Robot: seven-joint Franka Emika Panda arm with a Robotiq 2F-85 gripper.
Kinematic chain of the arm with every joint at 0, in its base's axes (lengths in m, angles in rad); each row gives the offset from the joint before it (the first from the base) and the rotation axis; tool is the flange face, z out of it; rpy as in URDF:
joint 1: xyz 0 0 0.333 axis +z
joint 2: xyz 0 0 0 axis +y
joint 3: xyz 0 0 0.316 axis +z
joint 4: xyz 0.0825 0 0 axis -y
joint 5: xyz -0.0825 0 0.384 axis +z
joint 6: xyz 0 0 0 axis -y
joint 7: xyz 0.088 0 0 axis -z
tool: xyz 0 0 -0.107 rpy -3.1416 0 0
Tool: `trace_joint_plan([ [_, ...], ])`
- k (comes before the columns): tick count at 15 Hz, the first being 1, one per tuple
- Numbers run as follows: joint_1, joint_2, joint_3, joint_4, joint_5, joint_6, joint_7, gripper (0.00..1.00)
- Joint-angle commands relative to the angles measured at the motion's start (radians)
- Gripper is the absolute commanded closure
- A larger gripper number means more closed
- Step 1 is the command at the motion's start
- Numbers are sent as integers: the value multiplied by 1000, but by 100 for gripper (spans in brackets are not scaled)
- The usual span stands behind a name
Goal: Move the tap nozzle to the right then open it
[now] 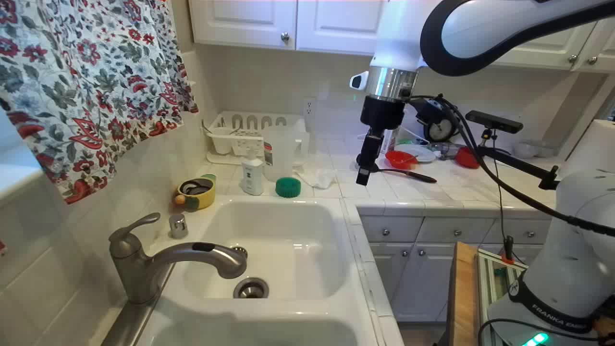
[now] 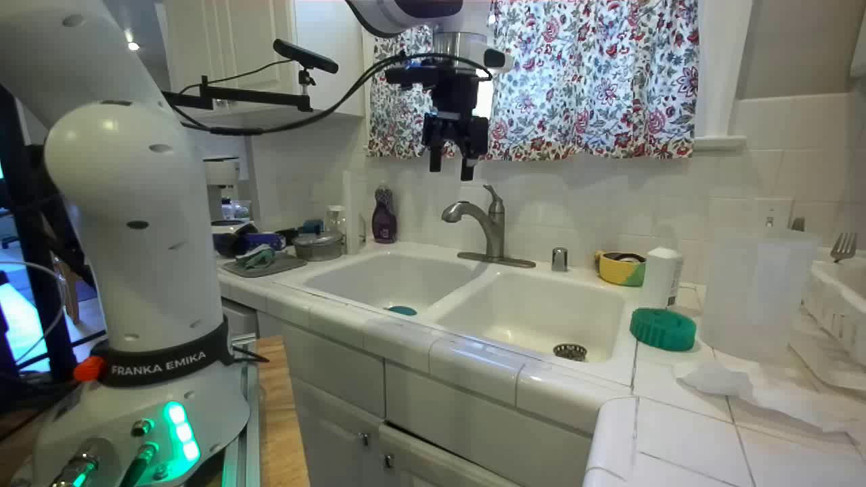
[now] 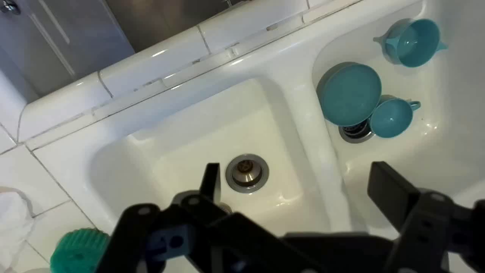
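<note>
The tap nozzle, a brushed grey arched spout, shows in both exterior views (image 1: pixel 202 252) (image 2: pixel 473 212). It reaches out from a thick base over the sink, near the divider. I cannot tell which basin its tip is over. The lever handle (image 1: pixel 137 226) sits on top of the base and points up and outward; it also shows in an exterior view (image 2: pixel 493 195). My gripper (image 2: pixel 451 173) is held well above the sink, apart from the faucet, fingers pointing down. In the wrist view my gripper (image 3: pixel 295 167) is open and empty. The faucet cannot be made out there.
The white double sink (image 1: pixel 353 269) has a raised divider (image 3: pixel 307 125). Teal dishes (image 3: pixel 350 94) lie in a basin. A green scrubber (image 1: pixel 288 187), white bottle (image 1: pixel 252 175), yellow pot (image 1: pixel 199 194), clear pitcher (image 2: pixel 754 291) and dish rack (image 1: pixel 259 132) stand around the sink's end.
</note>
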Motion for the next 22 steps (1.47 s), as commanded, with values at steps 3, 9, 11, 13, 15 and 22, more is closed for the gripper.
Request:
trace_joint_plan([
  [3,-12,0,11,2,5,-3,-4,0],
  [9,20,25,22,31,44,36,-26,0],
  [11,43,54,64,68,5,63,-38,0],
  [13,60,93,103,114,-26,92,-42,0],
  [15,62,154,156,176,-106,143,-32,0],
  [22,105,415,228,489,-206,135,-156,0],
])
